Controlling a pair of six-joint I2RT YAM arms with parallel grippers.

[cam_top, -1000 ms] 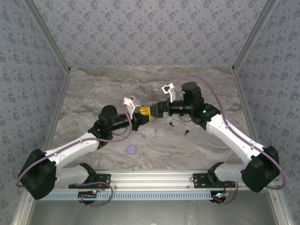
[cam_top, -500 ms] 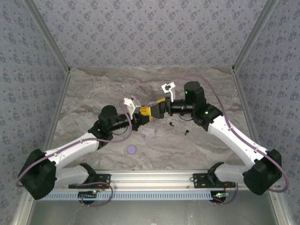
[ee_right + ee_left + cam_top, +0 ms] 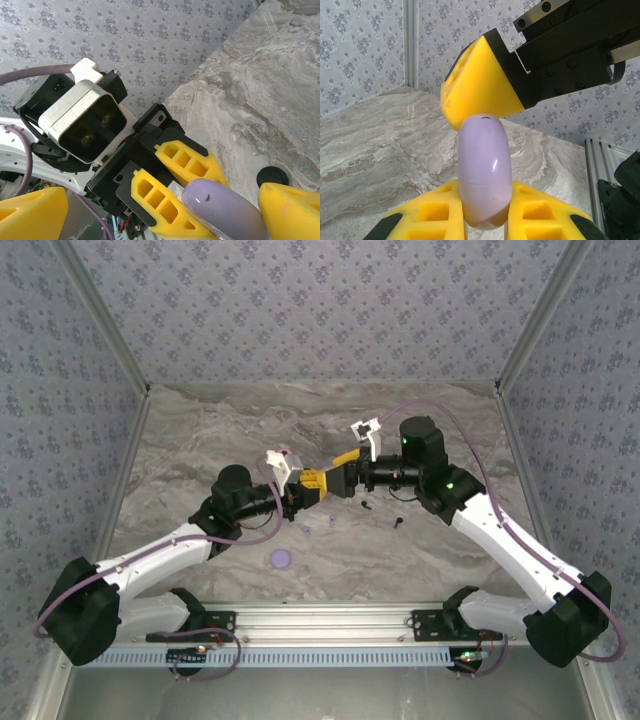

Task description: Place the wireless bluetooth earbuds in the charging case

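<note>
1. My left gripper [image 3: 485, 206] pinches the lavender charging case [image 3: 484, 165] by its lower end, with a yellow finger pressed to each side. The case stands up out of the grip, in the air over the middle of the table [image 3: 200, 440]. It looks closed, with a fine seam low down. That shell is smooth and rounded, so I judge a sideways push could twist it or squirt it out of the pinch.
2. My right gripper [image 3: 338, 470] is spread wide, with its fingers either side of the case's free end. One finger [image 3: 480, 85] sits at the tip; I cannot tell whether it touches. If I close off-centre, it may lever the case out of the left grip rather than lift the lid.
3. The two grippers are nose to nose. A small aiming error would knock finger against finger and jolt the case.
4. None of the earbuds is in the case. Two black earbuds [image 3: 367, 506] lie on the table just near and right of the grippers, and two lavender earbuds lie on the near side. A dropped case could land among them and scatter them.
5. The lavender disc [image 3: 281, 559] lies nearer the bases, apart from all this, so I see little risk to it.
</note>
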